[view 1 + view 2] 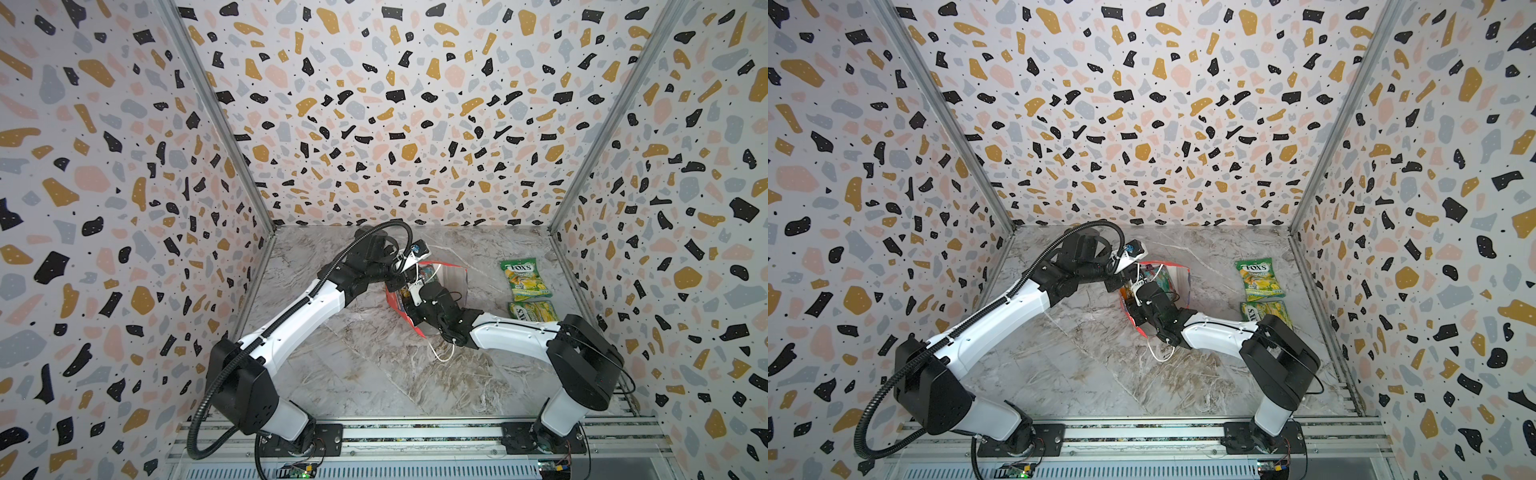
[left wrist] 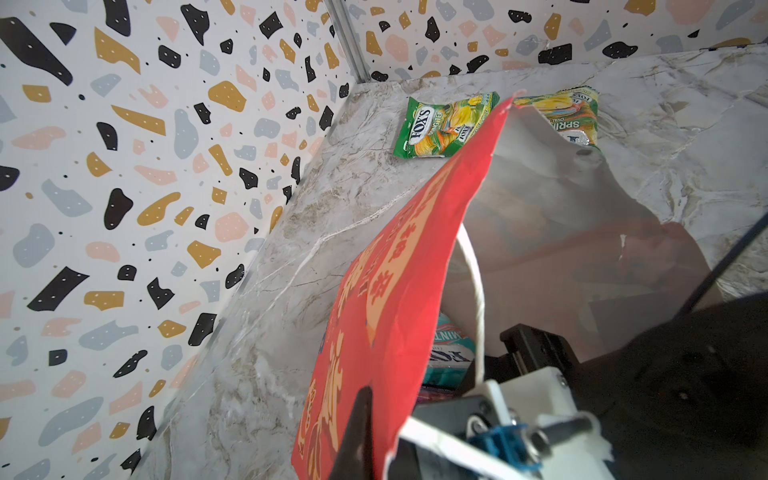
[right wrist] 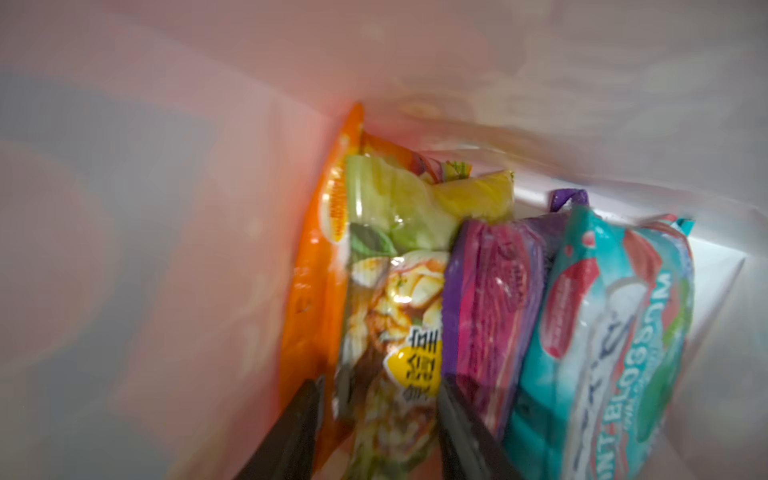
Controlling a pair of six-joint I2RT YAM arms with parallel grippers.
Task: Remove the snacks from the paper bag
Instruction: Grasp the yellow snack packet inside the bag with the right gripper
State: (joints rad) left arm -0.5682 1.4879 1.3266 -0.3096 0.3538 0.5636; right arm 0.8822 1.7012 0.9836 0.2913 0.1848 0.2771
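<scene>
The paper bag (image 1: 454, 279) stands near the middle of the tabletop (image 1: 374, 382) with its mouth open; one white cord handle (image 1: 440, 355) lies on the marble just on the robot's side of the bag. The left fingers (image 2: 357, 432) are closed tight on the bag's red wall at the rim, one finger outside and one inside. The right fingers (image 3: 295, 432) are deep inside the bag and stand partly apart; a yellow-green packet (image 3: 395, 257) is between them, but no firm grip on it shows. An orange packet (image 3: 307, 291) stands against the bag's wall beside it; a purple packet (image 3: 490, 299) and a teal packet (image 3: 615, 324) stand on its other side, also inside the bag. Two green packets (image 1: 519, 279) (image 1: 532, 311) lie flat on the tabletop to the right of the bag, apart from it and close to each other.
</scene>
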